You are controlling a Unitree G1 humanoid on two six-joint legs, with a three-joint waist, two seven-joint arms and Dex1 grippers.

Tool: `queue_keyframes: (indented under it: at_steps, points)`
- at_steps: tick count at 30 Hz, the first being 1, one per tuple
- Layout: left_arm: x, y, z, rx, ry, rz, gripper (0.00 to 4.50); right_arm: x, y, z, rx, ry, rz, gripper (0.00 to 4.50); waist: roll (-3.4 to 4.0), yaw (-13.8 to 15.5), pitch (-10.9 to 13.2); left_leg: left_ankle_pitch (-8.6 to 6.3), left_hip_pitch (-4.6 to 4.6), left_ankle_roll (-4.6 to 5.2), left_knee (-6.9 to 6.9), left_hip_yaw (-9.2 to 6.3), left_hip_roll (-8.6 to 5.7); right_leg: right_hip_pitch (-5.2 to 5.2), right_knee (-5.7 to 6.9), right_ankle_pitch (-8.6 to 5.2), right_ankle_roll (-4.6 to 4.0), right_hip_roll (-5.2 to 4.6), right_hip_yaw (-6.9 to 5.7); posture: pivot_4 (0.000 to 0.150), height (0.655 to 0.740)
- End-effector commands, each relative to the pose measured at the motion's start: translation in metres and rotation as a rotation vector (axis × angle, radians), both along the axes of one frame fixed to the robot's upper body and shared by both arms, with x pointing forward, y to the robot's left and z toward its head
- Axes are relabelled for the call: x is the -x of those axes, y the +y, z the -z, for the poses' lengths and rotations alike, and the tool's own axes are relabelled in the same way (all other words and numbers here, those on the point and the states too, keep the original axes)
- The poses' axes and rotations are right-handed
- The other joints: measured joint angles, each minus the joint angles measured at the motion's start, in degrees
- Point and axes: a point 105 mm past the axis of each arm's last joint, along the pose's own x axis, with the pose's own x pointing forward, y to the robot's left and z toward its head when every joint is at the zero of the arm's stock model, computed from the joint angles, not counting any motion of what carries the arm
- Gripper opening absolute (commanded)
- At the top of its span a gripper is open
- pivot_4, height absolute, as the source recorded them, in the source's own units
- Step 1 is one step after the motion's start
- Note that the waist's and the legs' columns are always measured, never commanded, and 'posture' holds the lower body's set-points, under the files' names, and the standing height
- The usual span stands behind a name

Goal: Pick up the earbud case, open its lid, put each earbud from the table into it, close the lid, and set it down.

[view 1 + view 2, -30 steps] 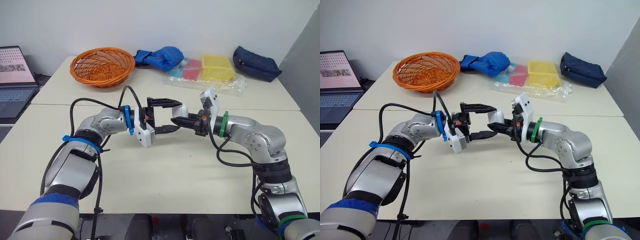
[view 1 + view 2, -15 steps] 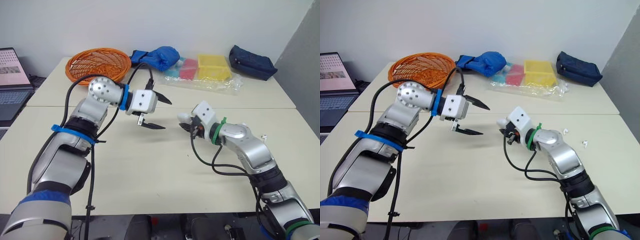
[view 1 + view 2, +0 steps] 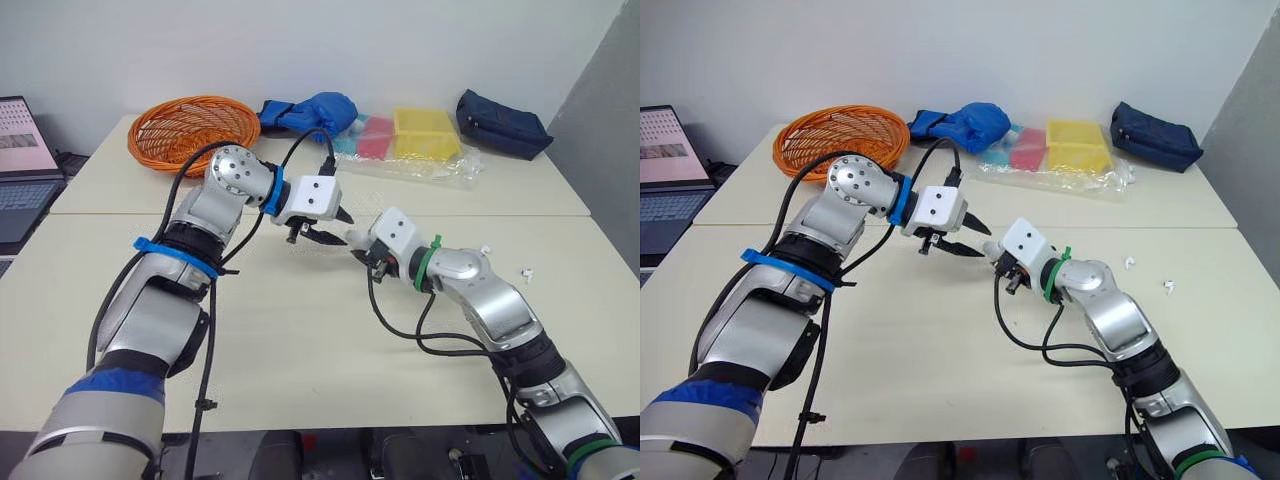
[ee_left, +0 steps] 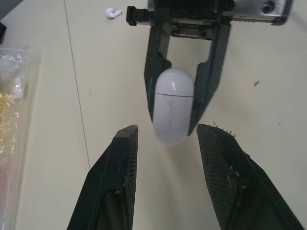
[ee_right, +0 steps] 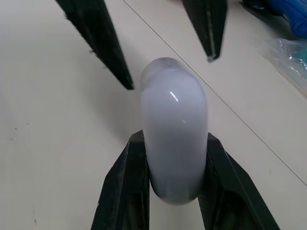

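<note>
White earbud case (image 4: 173,105) pinched across its width by right gripper (image 5: 175,139) over the middle of the table (image 3: 300,330), long axis pointing straight into left gripper (image 4: 168,132), partly open, tips flanking the case's free end, well placed to work the lid.

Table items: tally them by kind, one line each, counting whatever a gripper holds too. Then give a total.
earbud case: 1, held in the right gripper
earbuds: 2
orange basket: 1
fabric bags: 2, a bright blue bag and a navy bag
clear plastic bag of coloured boxes: 1
Total: 7
</note>
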Motion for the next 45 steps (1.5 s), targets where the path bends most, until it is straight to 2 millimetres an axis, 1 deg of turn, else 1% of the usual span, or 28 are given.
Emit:
queue_keyframes:
  at_steps: [1,11,21,24,26,40,43,44,45]
  points:
    - [0.0,-0.004,-0.014,0.027,-0.042,0.021,1.96,0.004,0.007,-0.023,-0.008,-0.083,-0.032,0.88,0.0,0.0,0.0,0.0,0.0,0.0,0.0,0.0,0.0,0.0,0.0,0.0,0.0,0.0,0.0,0.15,0.74]
    - [0.001,-0.003,-0.008,-0.014,-0.053,0.031,1.96,0.006,0.014,-0.028,0.011,-0.113,-0.057,0.88,0.0,0.0,0.0,0.0,0.0,0.0,0.0,-0.01,0.0,0.0,0.01,0.0,0.0,0.0,-0.01,0.15,0.74]
    - [0.001,-0.005,-0.006,-0.018,-0.054,0.031,1.96,0.005,0.013,-0.028,0.018,-0.123,-0.057,0.88,0.0,0.0,0.0,0.0,0.0,0.0,0.01,-0.01,0.01,0.0,0.01,0.0,0.0,0.0,-0.01,0.15,0.74]
    - [0.002,-0.005,-0.005,-0.018,-0.04,0.033,1.41,0.005,0.015,-0.029,0.015,-0.128,-0.061,0.88,0.0,0.0,0.0,0.0,0.0,0.0,0.01,-0.01,0.01,0.0,0.01,0.0,0.0,0.0,-0.01,0.15,0.74]
    - [0.002,-0.004,-0.004,-0.018,-0.031,0.034,0.78,0.005,0.016,-0.029,0.018,-0.128,-0.063,0.88,0.0,0.0,0.0,0.0,0.0,0.0,0.01,-0.01,0.01,0.0,0.02,0.0,0.0,0.0,-0.01,0.15,0.74]
    - [0.004,-0.002,-0.001,-0.017,-0.015,0.035,0.74,0.002,0.012,-0.03,0.044,-0.142,-0.06,0.88,0.0,0.0,0.0,0.0,0.0,0.0,0.01,-0.01,0.0,0.0,0.02,0.0,0.0,0.0,-0.01,0.15,0.74]
    - [0.003,-0.003,-0.002,0.032,0.024,0.007,0.74,0.002,0.009,-0.03,0.064,-0.161,-0.076,0.88,0.0,0.0,0.0,0.0,0.0,0.0,0.01,-0.01,0.0,0.0,0.02,0.0,0.0,0.0,-0.01,0.15,0.74]
    - [0.003,-0.002,-0.002,0.056,0.05,-0.009,0.74,0.003,0.007,-0.029,0.07,-0.155,-0.087,1.44,0.0,0.0,0.0,0.0,0.0,0.0,0.01,-0.01,0.0,0.0,0.02,0.0,0.0,0.0,-0.01,0.15,0.74]
    - [0.003,-0.001,-0.002,0.07,0.067,-0.019,0.74,0.004,0.005,-0.028,0.073,-0.15,-0.094,1.63,0.0,0.0,0.0,0.0,0.0,0.0,0.01,-0.01,0.0,0.0,0.02,0.0,0.0,0.0,-0.01,0.15,0.74]
